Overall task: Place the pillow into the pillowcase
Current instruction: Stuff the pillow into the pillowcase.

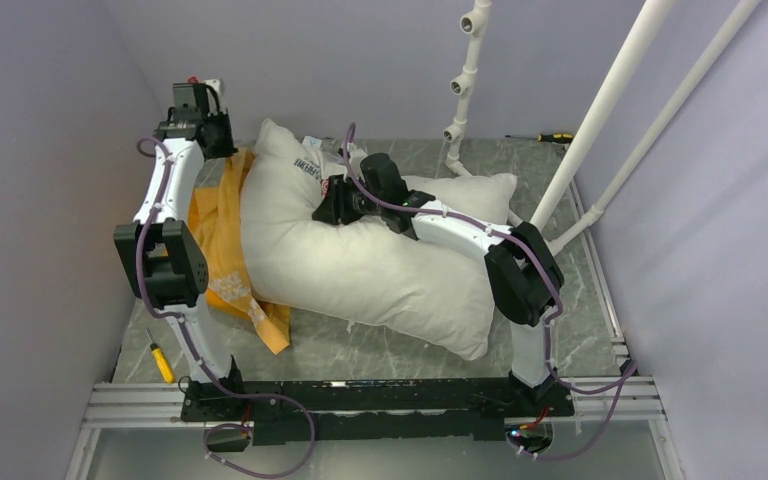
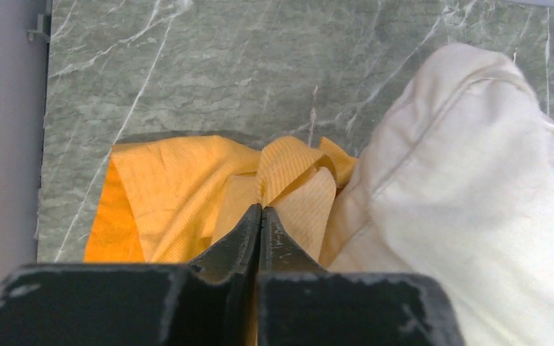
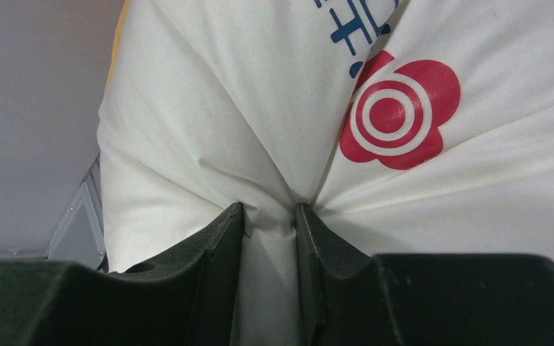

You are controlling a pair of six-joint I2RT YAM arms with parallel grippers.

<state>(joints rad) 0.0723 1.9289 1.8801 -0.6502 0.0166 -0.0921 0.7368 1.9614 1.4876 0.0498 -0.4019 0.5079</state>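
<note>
The plump white pillow (image 1: 360, 265) lies slantwise across the green marble table. Its left end rests on the crumpled orange-yellow pillowcase (image 1: 222, 230). My left gripper (image 1: 226, 148) reaches down at the far left end of the case. In the left wrist view its jaws (image 2: 261, 210) are shut on a raised fold of the pillowcase (image 2: 173, 187), with the pillow (image 2: 462, 187) just to the right. My right gripper (image 1: 322, 205) sits on top of the pillow near its far end. In the right wrist view that gripper (image 3: 269, 214) is partly open around a bunched pinch of pillow (image 3: 209, 108) fabric, below the red round logo (image 3: 397, 112).
A yellow-handled screwdriver (image 1: 161, 360) lies by the left arm's base. Another screwdriver (image 1: 550, 137) lies at the back right. White pipes (image 1: 600, 110) rise slanting at the back right. Grey walls close in on left and right, and a metal rail (image 1: 600, 400) runs along the near edge.
</note>
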